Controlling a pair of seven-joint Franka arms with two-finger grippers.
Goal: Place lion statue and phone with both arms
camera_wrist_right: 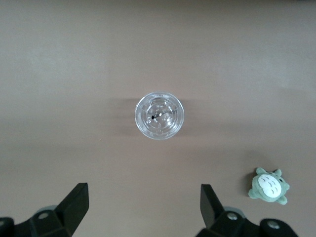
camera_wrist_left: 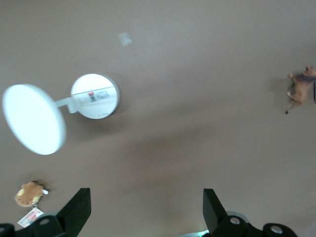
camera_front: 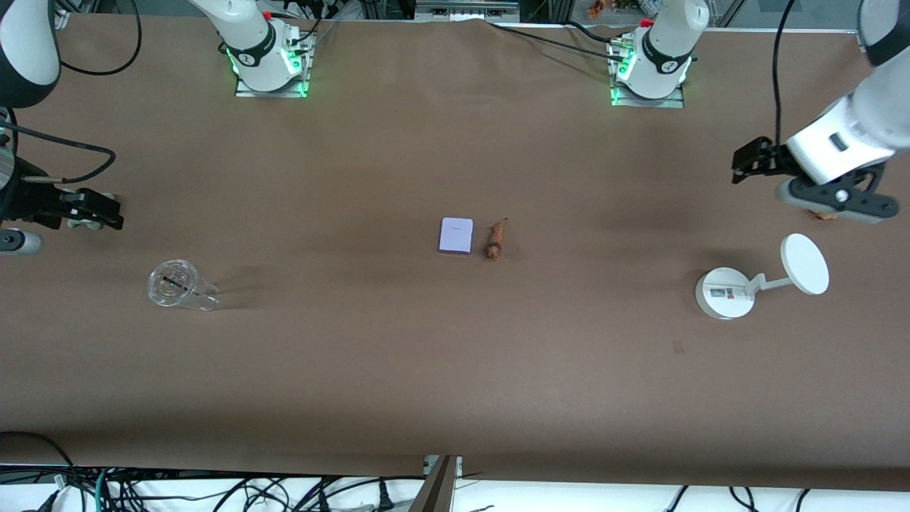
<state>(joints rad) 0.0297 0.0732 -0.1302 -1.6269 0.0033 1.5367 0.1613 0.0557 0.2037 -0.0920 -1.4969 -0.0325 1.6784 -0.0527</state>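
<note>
The phone [camera_front: 456, 235], a flat pale lavender rectangle, lies at the middle of the table. The lion statue [camera_front: 495, 240], small and reddish-brown, lies right beside it toward the left arm's end; it also shows at the edge of the left wrist view [camera_wrist_left: 301, 88]. My left gripper [camera_front: 746, 160] hangs open over the left arm's end of the table, with nothing between its fingers [camera_wrist_left: 79, 207]. My right gripper [camera_front: 96, 211] hangs open over the right arm's end, also empty, with bare table between its fingers [camera_wrist_right: 76, 205]. Both grippers are well apart from the phone and the lion.
A white round-based stand [camera_front: 725, 293] with a disc [camera_wrist_left: 33, 118] stands near the left gripper, and a tan plush toy [camera_wrist_left: 29, 193] lies close by. A clear glass [camera_front: 178, 286] stands near the right gripper, beside a green plush toy [camera_wrist_right: 268, 186].
</note>
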